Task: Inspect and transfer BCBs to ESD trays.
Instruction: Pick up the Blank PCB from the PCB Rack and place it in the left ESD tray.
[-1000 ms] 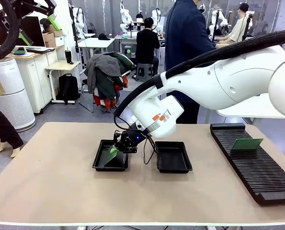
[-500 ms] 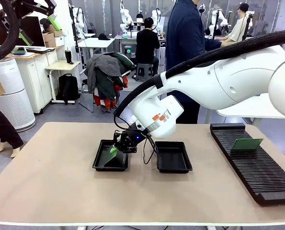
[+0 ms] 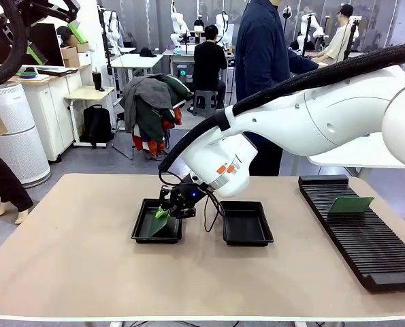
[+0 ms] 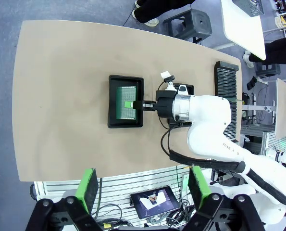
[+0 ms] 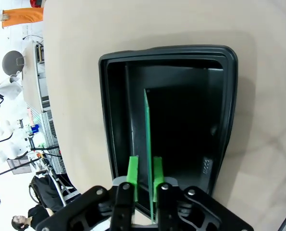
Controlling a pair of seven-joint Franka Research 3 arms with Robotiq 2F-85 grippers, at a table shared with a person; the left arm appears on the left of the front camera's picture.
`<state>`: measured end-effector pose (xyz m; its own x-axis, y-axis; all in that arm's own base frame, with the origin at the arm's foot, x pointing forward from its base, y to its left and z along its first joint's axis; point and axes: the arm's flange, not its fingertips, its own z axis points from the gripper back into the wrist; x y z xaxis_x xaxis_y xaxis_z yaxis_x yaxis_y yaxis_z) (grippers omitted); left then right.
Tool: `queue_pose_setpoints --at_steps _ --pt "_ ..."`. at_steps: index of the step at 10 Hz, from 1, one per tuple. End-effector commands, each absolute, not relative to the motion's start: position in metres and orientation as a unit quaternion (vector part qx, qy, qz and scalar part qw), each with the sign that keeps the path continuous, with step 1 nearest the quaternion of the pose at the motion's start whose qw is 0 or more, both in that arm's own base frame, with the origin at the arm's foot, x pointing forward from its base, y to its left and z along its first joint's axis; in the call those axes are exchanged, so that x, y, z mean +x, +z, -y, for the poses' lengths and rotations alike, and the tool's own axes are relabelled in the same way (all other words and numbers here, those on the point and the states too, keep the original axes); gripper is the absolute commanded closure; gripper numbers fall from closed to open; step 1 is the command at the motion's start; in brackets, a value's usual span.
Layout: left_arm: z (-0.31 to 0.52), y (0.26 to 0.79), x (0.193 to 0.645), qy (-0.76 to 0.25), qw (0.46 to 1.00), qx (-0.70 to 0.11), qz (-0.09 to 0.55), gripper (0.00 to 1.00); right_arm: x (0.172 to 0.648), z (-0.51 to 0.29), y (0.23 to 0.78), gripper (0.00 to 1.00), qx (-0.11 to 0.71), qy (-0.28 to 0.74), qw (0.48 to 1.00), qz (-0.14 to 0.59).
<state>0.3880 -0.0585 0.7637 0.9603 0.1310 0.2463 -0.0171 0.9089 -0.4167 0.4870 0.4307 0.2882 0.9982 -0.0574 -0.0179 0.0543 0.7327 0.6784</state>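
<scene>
BCB (image 5: 147,120) leans in the left ESD tray (image 3: 139,231) (the one farther from the slotted rack (image 3: 365,238)), its raised edge between the green pads (image 5: 133,168) of the right gripper (image 3: 167,211). The pads stand slightly apart, a slim gap on either side. The left gripper (image 4: 143,186) hangs wide open high above the table (image 4: 61,96).

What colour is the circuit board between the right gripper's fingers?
Green; the BCB shows best in the left wrist view, inside the black ESD tray.
</scene>
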Motion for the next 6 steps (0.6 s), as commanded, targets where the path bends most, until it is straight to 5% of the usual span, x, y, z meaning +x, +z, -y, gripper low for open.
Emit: queue_pose_setpoints --at_steps 1,6 --pt "0.057 0.763 0.388 0.040 0.967 -0.211 0.136 0.00 0.486 -0.437 0.299 0.75 0.339 -0.038 0.940 0.003" --pt "0.057 0.763 0.388 0.040 0.967 -0.211 0.136 0.00 0.484 -0.455 0.325 0.55 0.252 -0.027 0.967 0.014"
